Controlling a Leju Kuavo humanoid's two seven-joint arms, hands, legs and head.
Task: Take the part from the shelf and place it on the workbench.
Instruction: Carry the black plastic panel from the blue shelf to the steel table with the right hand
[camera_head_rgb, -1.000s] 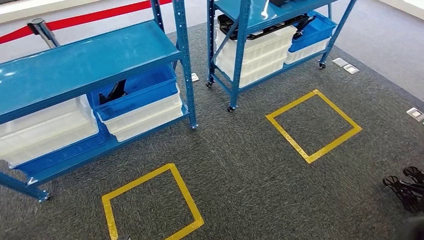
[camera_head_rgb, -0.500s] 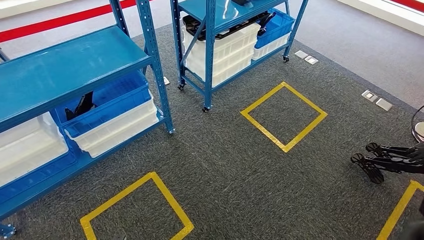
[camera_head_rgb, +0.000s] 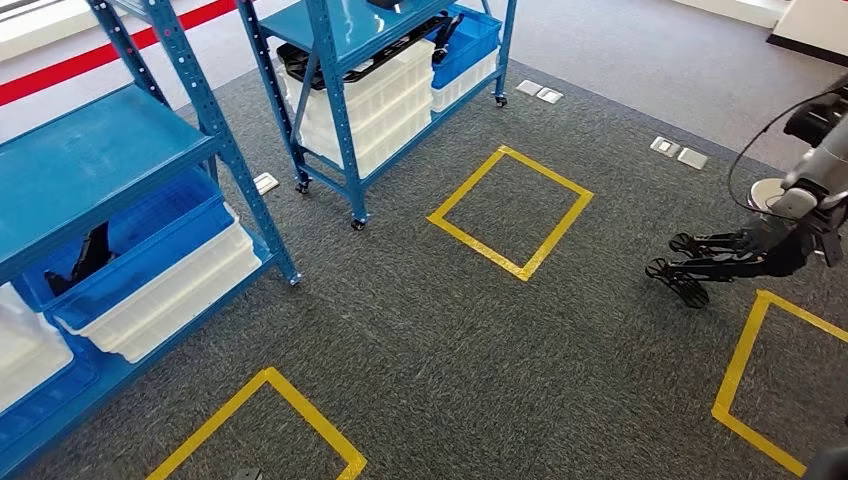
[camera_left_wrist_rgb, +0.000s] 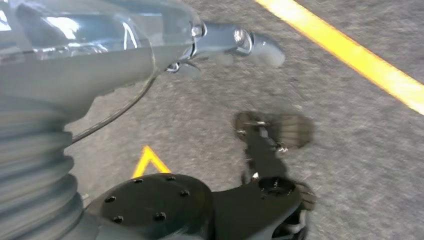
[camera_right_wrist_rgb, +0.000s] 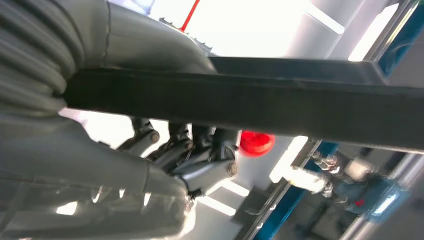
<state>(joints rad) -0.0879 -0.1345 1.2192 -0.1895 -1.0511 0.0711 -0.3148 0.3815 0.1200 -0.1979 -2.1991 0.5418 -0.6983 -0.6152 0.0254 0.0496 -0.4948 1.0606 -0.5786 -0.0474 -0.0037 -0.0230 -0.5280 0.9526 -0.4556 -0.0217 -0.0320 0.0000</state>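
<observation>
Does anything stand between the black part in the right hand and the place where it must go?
Nothing visible does: the right hand holds the black part over bare carpet, with only yellow floor tape nearby. Where the workbench stands, I cannot tell.

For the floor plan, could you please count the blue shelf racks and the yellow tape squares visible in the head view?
Blue shelf racks: 2
Yellow tape squares: 3
Total: 5

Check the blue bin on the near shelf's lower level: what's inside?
A black part leans inside the blue bin, which is stacked on a white bin. The shelf deck above hides the rest of the bin's interior.
</observation>
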